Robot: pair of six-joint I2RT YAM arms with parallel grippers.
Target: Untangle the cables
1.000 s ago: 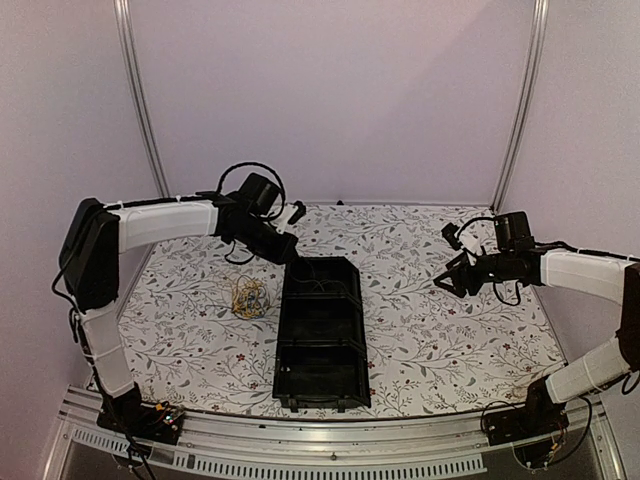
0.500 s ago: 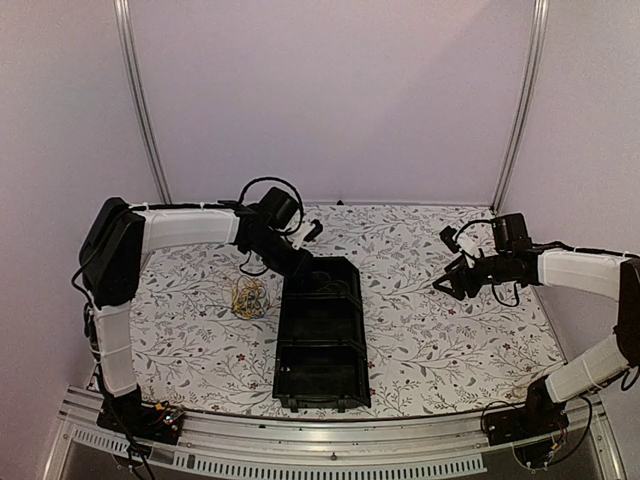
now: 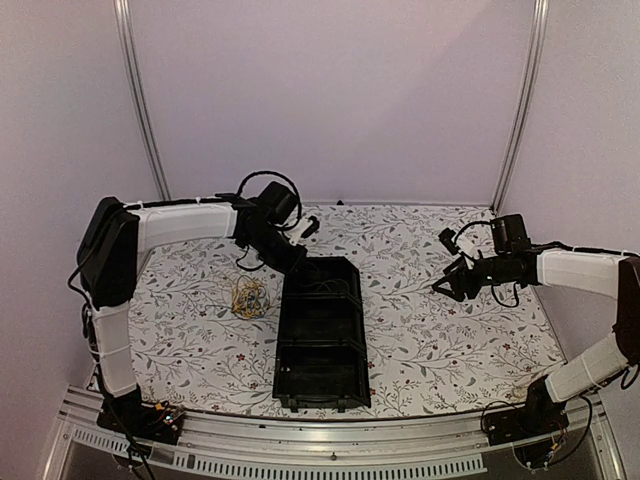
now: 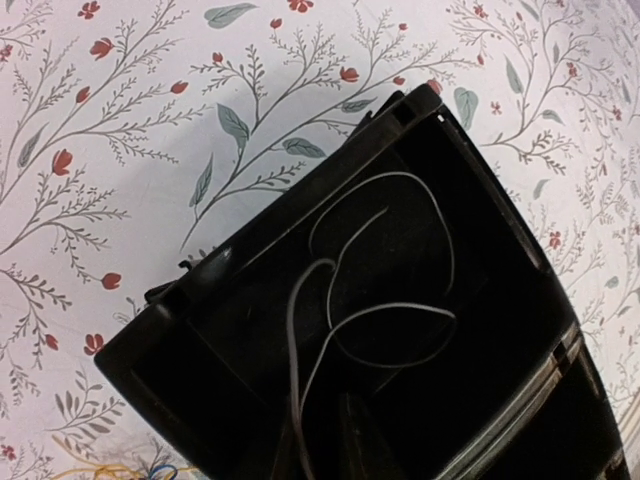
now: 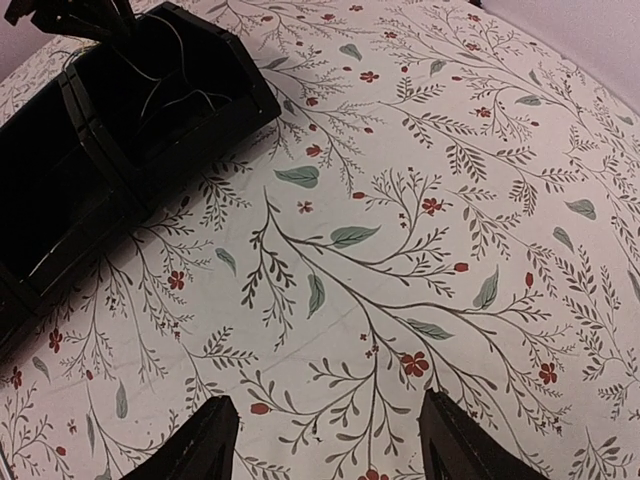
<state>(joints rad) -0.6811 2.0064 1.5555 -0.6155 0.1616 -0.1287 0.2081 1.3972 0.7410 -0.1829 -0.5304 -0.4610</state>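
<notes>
A thin light grey cable [image 4: 385,310] lies looped in the far compartment of the black tray [image 3: 281,340]. Its two strands run together down to my left gripper [image 4: 320,440], which is opening low over that compartment. In the top view the left gripper [image 3: 300,262] is at the tray's far left corner. A small tangle of yellow and blue cables [image 3: 248,296] lies on the cloth left of the tray; its edge shows in the left wrist view [image 4: 130,470]. My right gripper [image 5: 328,400] is open and empty above the cloth, well right of the tray [image 3: 442,285].
The flowered cloth [image 3: 430,340] covers the table. The tray [image 5: 150,120] has three compartments in a row, running from near to far in the middle. Metal posts and plain walls stand behind the table. The arms' own thick black cables loop above the left wrist [image 3: 262,180].
My left arm has shifted slightly, keeping its gripper at the tray's far left corner. The right gripper has moved slightly and stays open.
</notes>
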